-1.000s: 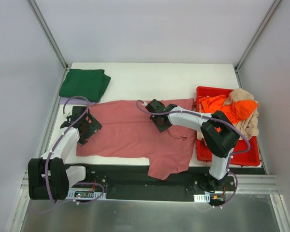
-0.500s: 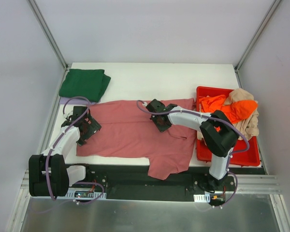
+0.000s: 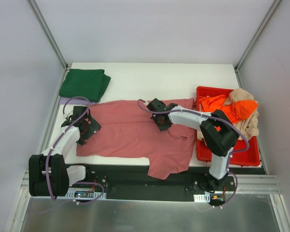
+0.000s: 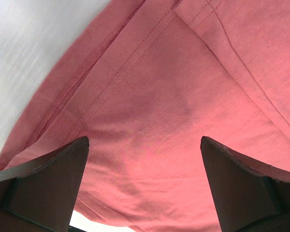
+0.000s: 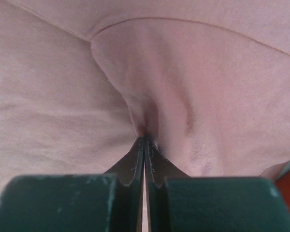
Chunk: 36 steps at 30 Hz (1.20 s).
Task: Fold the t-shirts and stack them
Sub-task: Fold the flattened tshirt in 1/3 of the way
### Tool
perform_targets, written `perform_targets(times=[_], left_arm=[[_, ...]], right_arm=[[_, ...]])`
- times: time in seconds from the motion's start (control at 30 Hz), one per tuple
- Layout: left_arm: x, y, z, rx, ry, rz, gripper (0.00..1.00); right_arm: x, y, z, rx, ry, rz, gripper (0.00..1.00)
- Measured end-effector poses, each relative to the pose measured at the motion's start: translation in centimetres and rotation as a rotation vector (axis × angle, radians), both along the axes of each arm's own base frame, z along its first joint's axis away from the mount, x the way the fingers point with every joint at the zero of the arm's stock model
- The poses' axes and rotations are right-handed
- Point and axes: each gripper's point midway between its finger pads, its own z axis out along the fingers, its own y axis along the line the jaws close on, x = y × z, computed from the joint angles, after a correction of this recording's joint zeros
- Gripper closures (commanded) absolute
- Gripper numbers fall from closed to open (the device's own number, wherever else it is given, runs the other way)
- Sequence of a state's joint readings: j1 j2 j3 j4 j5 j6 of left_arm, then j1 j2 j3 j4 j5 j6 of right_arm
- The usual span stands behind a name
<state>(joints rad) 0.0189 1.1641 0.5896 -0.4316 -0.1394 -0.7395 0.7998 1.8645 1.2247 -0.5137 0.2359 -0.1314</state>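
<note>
A dusty rose-red t-shirt lies spread across the white table, one part hanging over the near edge. My left gripper is open over the shirt's left hem; the cloth fills the gap between the wide-apart fingers. My right gripper is shut on a pinched fold of the same shirt near its upper middle. A folded dark green t-shirt lies at the back left, a sliver of lilac cloth beneath it. Orange and beige tees are heaped in the bin.
A red plastic bin stands at the right edge of the table. The white table is bare at the back middle. Grey walls with metal posts enclose the sides. A black rail runs along the near edge.
</note>
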Motion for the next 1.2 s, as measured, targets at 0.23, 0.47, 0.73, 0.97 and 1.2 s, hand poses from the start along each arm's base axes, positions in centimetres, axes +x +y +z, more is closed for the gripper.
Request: perform_targets(times=[0.23,0.47,0.73,0.97,1.2], left_arm=[[0.0,0.0,0.0,0.0,0.001,0.0,0.01],[0.0,0.0,0.0,0.0,0.001,-0.002,0.01],[0.0,0.0,0.0,0.003,0.002,-0.007,0.01],[0.0,0.0,0.0,0.004,0.003,-0.012,0.01],[0.0,-0.1,0.1,-0.003,-0.003,-0.015,0.01]], right_arm=[[0.5,-0.5,0.5,0.001,-0.013,-0.017,0.99],[-0.5,0.6,2.6,0.096,0.018,0.033,0.99],[-2.9,2.2,2.6,0.19,0.137,0.072,0.99],[-4.5,3.7,3.6,0.27,0.231,0.053,0.96],[-4.2,5.1,4.0,0.309,0.258,-0.012,0.75]])
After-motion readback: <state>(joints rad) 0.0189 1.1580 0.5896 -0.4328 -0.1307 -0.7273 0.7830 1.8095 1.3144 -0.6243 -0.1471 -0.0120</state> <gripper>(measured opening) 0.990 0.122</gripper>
